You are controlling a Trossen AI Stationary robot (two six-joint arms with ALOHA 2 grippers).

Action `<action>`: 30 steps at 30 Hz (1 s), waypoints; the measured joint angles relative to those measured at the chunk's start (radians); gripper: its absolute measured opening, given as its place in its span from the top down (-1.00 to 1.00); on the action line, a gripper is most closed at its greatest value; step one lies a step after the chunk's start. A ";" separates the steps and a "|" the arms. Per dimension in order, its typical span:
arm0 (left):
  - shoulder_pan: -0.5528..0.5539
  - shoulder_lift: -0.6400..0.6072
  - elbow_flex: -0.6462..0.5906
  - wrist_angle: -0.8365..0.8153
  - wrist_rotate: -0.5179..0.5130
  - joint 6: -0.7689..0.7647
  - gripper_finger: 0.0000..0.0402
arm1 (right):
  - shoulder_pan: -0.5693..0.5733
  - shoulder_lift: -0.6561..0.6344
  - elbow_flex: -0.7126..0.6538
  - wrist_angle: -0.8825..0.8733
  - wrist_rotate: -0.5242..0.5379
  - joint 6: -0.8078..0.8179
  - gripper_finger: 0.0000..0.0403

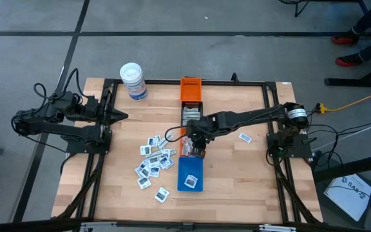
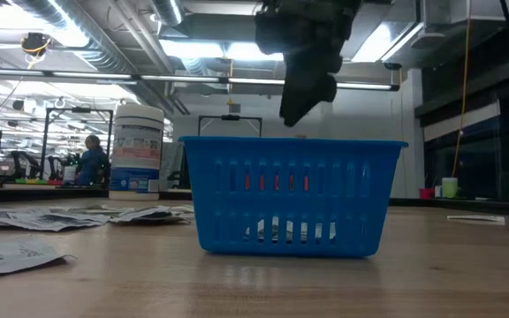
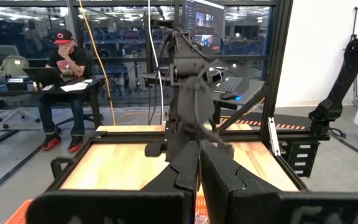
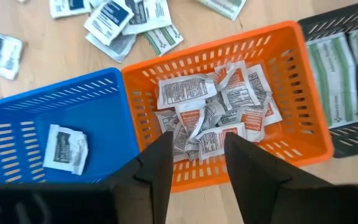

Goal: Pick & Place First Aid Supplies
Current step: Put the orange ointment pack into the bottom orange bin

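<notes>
Right gripper [image 4: 196, 162], fingers apart and empty, hangs over the orange bin [image 4: 291, 134] heaped with packets [image 4: 213, 112]; left gripper [image 1: 118, 116], closed, waits at the table's left edge.

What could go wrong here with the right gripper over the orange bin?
The right gripper hangs open over the orange bin, whose packets are heaped high in the middle; a dropped packet could slide off. The blue bin and black bin sit tight against it, so a stray one could land in the wrong bin.
</notes>
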 joint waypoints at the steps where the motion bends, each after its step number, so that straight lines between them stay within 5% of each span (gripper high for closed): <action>1: 0.000 0.000 0.000 0.000 0.000 0.000 0.95 | 0.000 -0.012 0.000 -0.002 0.000 0.009 0.28; 23: 0.000 0.000 0.000 0.000 0.000 0.000 0.95 | 0.006 -0.249 -0.001 -0.161 0.003 0.230 0.28; 30: 0.000 0.000 0.000 0.000 0.000 0.000 0.94 | 0.006 -0.339 -0.115 -0.262 0.075 0.327 0.28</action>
